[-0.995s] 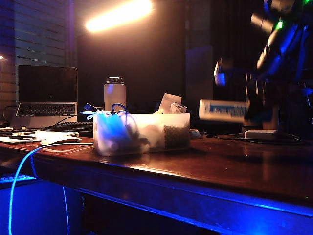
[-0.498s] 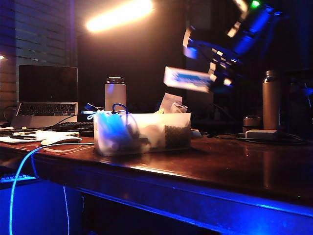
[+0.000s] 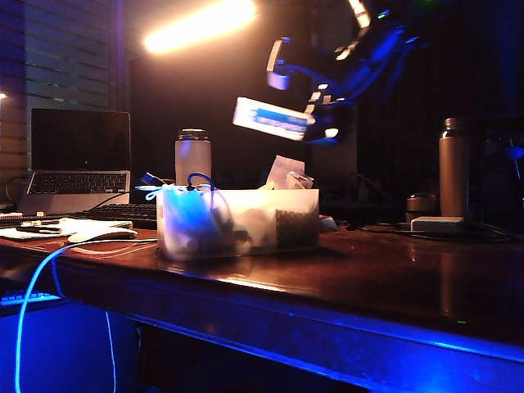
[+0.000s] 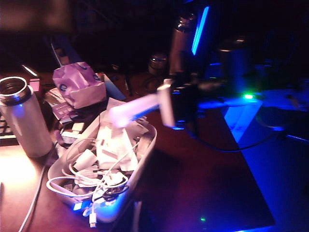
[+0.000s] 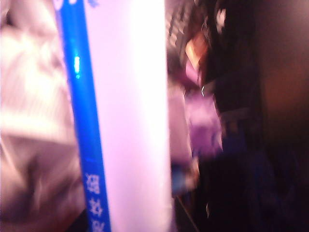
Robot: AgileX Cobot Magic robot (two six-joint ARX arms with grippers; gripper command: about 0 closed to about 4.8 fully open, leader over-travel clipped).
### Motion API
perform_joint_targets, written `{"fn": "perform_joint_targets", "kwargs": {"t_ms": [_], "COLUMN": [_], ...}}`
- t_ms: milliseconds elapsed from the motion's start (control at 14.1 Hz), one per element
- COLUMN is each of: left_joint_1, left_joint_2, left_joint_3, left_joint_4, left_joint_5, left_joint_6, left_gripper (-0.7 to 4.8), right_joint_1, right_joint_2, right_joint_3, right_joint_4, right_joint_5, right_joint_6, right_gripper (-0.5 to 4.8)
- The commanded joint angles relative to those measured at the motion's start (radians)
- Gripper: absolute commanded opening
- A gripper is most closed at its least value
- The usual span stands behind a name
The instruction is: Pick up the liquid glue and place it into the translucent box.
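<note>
The liquid glue (image 3: 272,119), a whitish bottle with a blue label band, hangs tilted in the air above the right half of the translucent box (image 3: 254,231). My right gripper (image 3: 318,116) is shut on it, reaching in from the upper right. In the left wrist view the glue (image 4: 135,108) hovers over the far end of the box (image 4: 148,144), which holds white cables and chargers. The glue (image 5: 128,116) fills the blurred right wrist view. My left gripper is held closed and empty, high above the table.
A white flask (image 3: 192,157) stands behind the box, with a laptop (image 3: 78,160) and keyboard (image 3: 123,213) to the left. A tall metal flask (image 3: 454,168) and a white adapter (image 3: 436,223) sit at the right. A purple bag (image 4: 77,87) lies beyond the box.
My right arm has swung left and upward with the glue, from low at the right of the table to above the box.
</note>
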Motion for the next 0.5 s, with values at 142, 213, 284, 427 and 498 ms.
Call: {"fn": "perform_joint_targets", "kwargs": {"t_ms": [142,213,284,427,498], "left_joint_1": [0.0,0.0,0.0,0.0,0.0], "left_joint_2": [-0.003,-0.003,-0.003,-0.003,-0.003], "left_joint_3": [0.003,0.003,0.003,0.003,0.003], "left_joint_4": [0.018,0.018,0.018,0.018,0.018], "left_joint_5": [0.007,0.007,0.007,0.007,0.007], "left_joint_6": [-0.012,-0.012,-0.012,-0.012,-0.012], "left_gripper": [-0.03,-0.03,-0.03,-0.03,-0.03], "right_joint_1": [0.038,0.051,0.064,0.076,0.08], "right_joint_2": [0.097,0.118,0.138,0.17,0.185], "right_joint_3": [0.063,0.063,0.063,0.063,0.063], "right_joint_4": [0.024,0.025,0.025,0.03,0.04], "right_joint_5": [-0.097,-0.099,-0.092,-0.099,-0.093], "right_joint_6": [-0.026,-0.033,-0.054,-0.056,-0.056], "right_gripper": [1.39,1.39,1.39,1.39,1.39]}}
